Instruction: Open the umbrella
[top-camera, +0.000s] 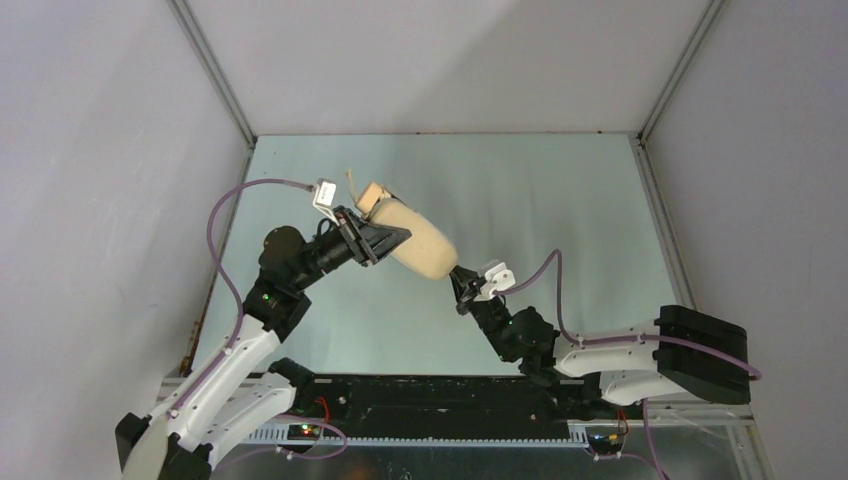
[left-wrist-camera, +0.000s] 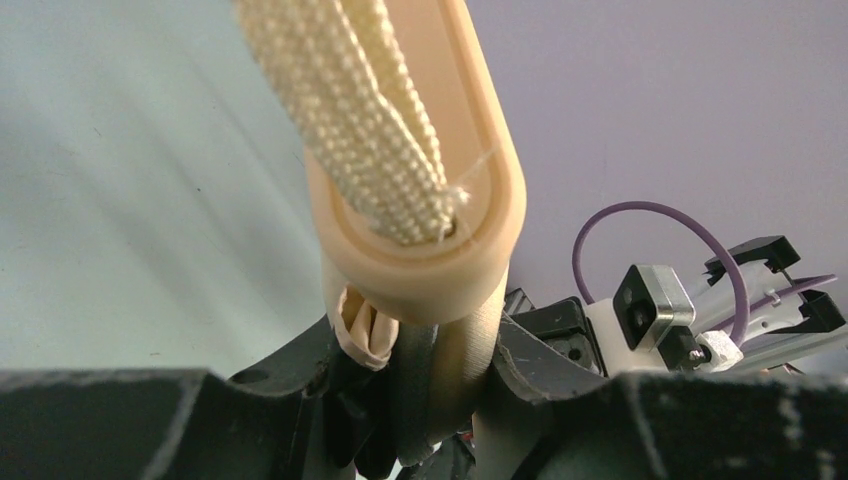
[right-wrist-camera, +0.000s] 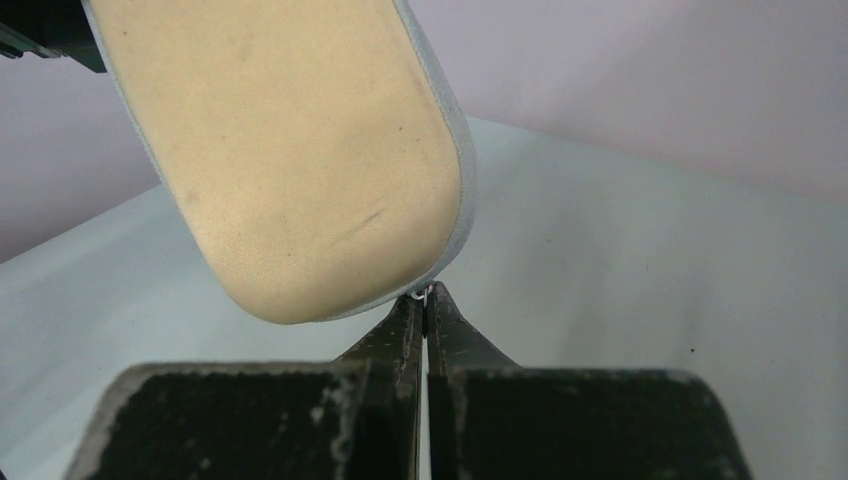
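Note:
The umbrella (top-camera: 415, 240) is folded into a tan, rounded bundle and hangs tilted above the table between both arms. Its beige stubby handle (left-wrist-camera: 440, 250), with a woven strap (left-wrist-camera: 350, 100) rising out of it, points to the far left. My left gripper (left-wrist-camera: 440, 370) is shut on the bundle's neck just below the handle (top-camera: 372, 195). In the right wrist view the tan fabric cover (right-wrist-camera: 300, 150) has a pale edge. My right gripper (right-wrist-camera: 425, 298) is shut, its tips pinching a small metal ring at that edge. From above, this gripper (top-camera: 461, 275) meets the bundle's lower right end.
The pale green table (top-camera: 560, 200) is boxed in by grey walls with metal corner posts (top-camera: 215, 75). Purple cables (top-camera: 225, 215) loop off both wrists. The right arm's wrist camera (left-wrist-camera: 655, 305) shows behind the handle.

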